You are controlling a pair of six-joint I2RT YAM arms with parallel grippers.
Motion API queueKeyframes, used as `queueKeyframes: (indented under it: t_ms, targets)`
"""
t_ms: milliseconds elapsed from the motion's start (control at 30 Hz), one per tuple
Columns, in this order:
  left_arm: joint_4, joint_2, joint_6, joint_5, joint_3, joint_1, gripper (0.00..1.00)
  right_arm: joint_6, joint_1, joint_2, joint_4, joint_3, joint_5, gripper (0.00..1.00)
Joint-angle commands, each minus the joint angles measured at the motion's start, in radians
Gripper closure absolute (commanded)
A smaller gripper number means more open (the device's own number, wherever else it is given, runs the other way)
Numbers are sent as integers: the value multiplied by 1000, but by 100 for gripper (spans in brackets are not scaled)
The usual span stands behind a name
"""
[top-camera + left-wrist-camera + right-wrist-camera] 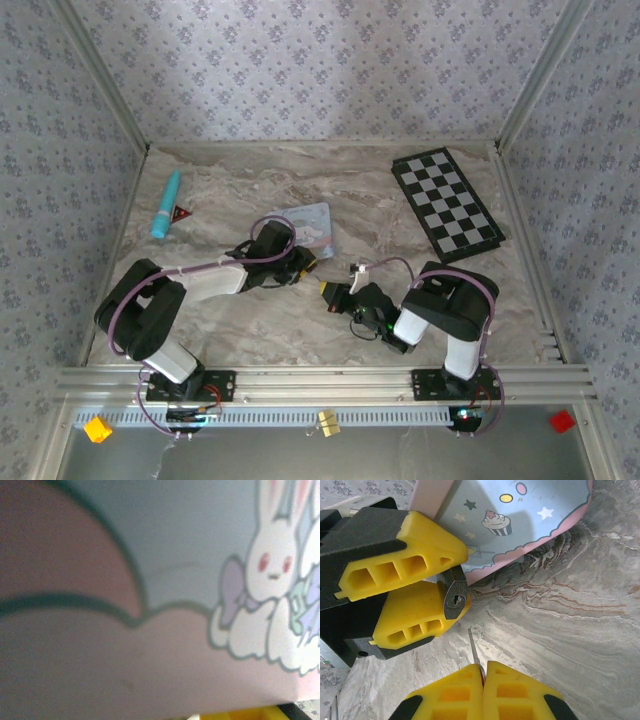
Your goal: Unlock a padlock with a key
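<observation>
The padlock (pixel 455 599) turns its keyhole toward the right wrist camera, so the coming move looks like a short push along the key's own line. Nearest, the right gripper (pixel 484 669) has its fingers pressed together on the key (pixel 474 647). The thin blade stands up out of them with its long axis aimed at the padlock. Its tip is a little below and right of the keyhole, close but not touching. Beyond it, the left gripper (pixel 461 581) clamps the dark padlock body between its yellow fingers over the bench (pixel 560 630). Farthest stands the cartoon tin (pixel 520 520); whether it holds anything cannot be told.
</observation>
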Motion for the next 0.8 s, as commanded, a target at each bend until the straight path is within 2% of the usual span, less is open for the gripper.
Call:
queueKeyframes:
  t_ms: [0,767]
  targets:
    - [-72,-2,7,4,25,-10,86,-24,-6,-13,3,10,34,100]
    - [-78,10,2,11,23,-38,87,-14,-3,27,12,41,20,100]
